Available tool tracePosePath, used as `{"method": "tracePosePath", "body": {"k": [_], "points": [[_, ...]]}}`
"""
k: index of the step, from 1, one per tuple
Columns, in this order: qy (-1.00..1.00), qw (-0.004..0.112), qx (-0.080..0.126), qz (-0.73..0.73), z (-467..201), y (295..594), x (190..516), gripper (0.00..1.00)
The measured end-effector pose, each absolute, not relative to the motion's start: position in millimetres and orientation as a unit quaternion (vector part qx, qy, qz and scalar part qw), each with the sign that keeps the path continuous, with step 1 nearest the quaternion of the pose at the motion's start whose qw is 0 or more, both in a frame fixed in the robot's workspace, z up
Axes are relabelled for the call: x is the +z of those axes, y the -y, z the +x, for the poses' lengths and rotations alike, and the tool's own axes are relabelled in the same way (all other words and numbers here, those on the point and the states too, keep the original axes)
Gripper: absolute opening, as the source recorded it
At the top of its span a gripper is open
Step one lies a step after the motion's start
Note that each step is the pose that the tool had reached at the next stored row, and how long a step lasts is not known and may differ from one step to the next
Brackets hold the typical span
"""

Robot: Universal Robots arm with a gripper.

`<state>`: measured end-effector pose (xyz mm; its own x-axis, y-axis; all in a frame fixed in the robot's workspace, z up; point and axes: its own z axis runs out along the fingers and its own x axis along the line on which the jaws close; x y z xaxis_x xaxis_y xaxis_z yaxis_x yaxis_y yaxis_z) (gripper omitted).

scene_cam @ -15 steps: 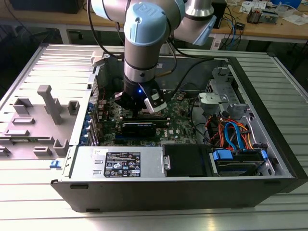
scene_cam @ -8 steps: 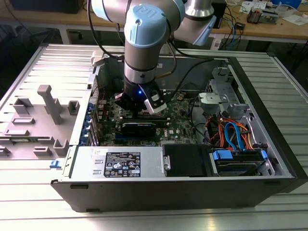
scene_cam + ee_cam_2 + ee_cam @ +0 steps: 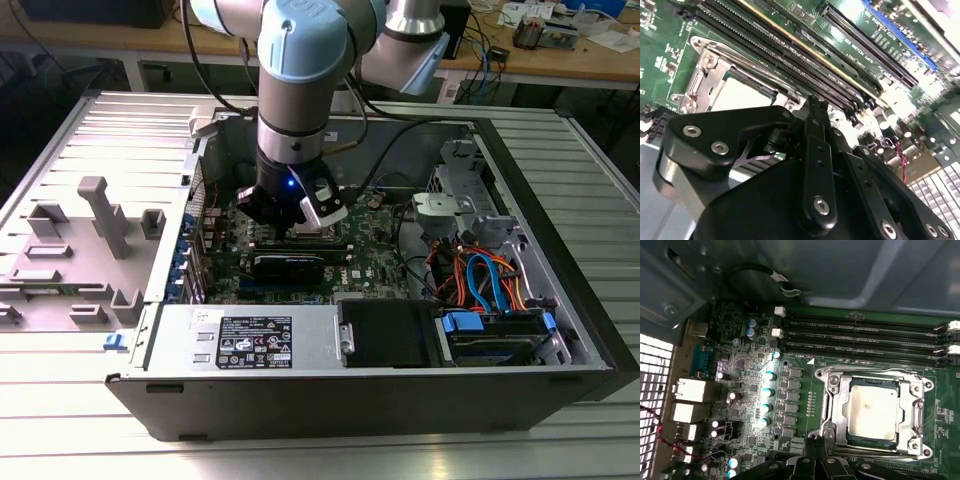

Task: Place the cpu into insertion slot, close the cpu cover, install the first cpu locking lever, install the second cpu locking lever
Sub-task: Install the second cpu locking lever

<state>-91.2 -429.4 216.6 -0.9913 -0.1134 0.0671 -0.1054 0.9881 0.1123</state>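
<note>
The arm (image 3: 300,90) reaches down into an open computer case (image 3: 380,330) lying on its side on a ribbed metal surface (image 3: 90,420). Its pincer (image 3: 292,222) hangs low over the green motherboard (image 3: 375,245), right above the socket area, near the middle of the case in the exterior view.

In the first wrist view the cpu (image 3: 875,410) sits flat inside the slot (image 3: 837,412), its dull silver top showing through the square window of the cover (image 3: 832,405), which lies down flat around the chip. A thin lever (image 3: 865,374) runs along the slot's edge nearest the memory slots (image 3: 865,335) (four long black ones, side by side, just beside the socket). The pincer (image 3: 815,452) shows as black links and screws at the slot's opposite edge, just beside the cover's corner.

In the second wrist view the pincer (image 3: 812,112) is seen from behind its black linkage, its tip close over the board between the socket and the memory slots (image 3: 790,55); the cpu (image 3: 735,95) and cover (image 3: 705,70) peek out beyond it. The fingers look drawn close together, yet whether they grip a lever or anything else I cannot tell, since the linkage hides the tips.

A bundle of orange and blue cables (image 3: 480,275) lies towards the exterior view's right, and a grey plastic tray (image 3: 80,250) rests to its left.
</note>
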Motion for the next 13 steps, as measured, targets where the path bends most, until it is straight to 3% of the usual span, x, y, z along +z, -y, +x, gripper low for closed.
{"method": "tracePosePath", "body": {"k": [13], "points": [[0.996,0.039,-0.054,0.055,-91.2,429.4,232.4,0.11]]}}
